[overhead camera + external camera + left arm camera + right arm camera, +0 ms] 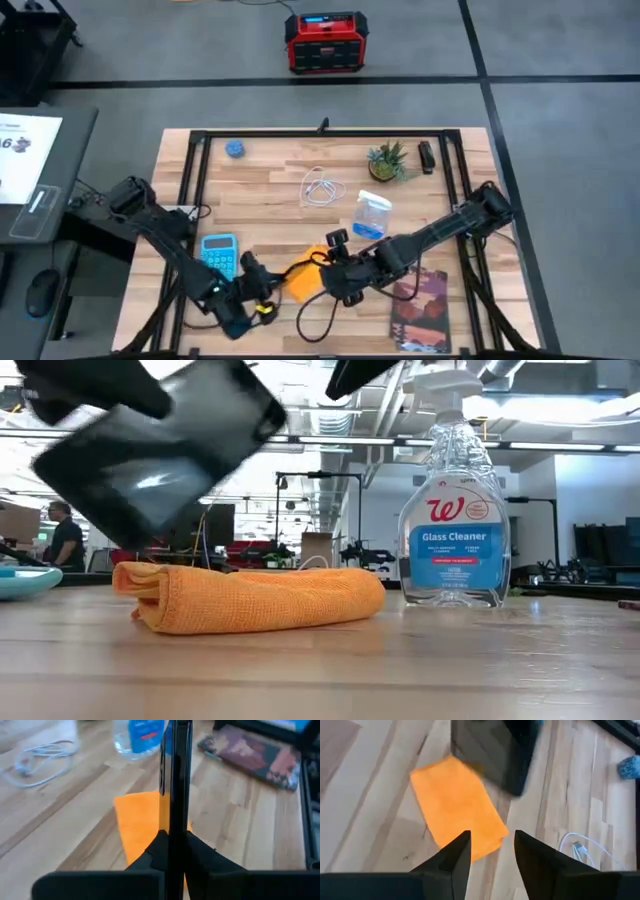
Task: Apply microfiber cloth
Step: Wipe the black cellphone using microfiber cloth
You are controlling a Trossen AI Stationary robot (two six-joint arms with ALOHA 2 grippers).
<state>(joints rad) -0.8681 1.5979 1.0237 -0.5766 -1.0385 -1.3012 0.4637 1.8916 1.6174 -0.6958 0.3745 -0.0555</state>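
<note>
The orange-yellow microfiber cloth (305, 277) lies folded flat on the wooden table (270, 175) near its front middle; it also shows in the low view (250, 596). A black smartphone (160, 450) hangs tilted above the cloth's left end, with my left gripper (172, 837) shut on it. My right gripper (492, 840) stands open just above the cloth's (457, 805) right end, coming from the table's right side (335, 278), with nothing between its fingers. My left gripper pinches the smartphone's two flat faces (175, 822) between its two fingers, at one end of the phone. The phone runs on forward from the fingers, edge-on in the wrist view. It is lifted clear, tilted, over the cloth (140, 820).
A glass cleaner spray bottle (370, 215) stands just behind the cloth. A blue calculator (220, 255) lies to the left and a dark reddish book (420, 305) to the front right. A white cable (320, 188), a small plant (388, 162) and a blue object (235, 148) sit farther back.
</note>
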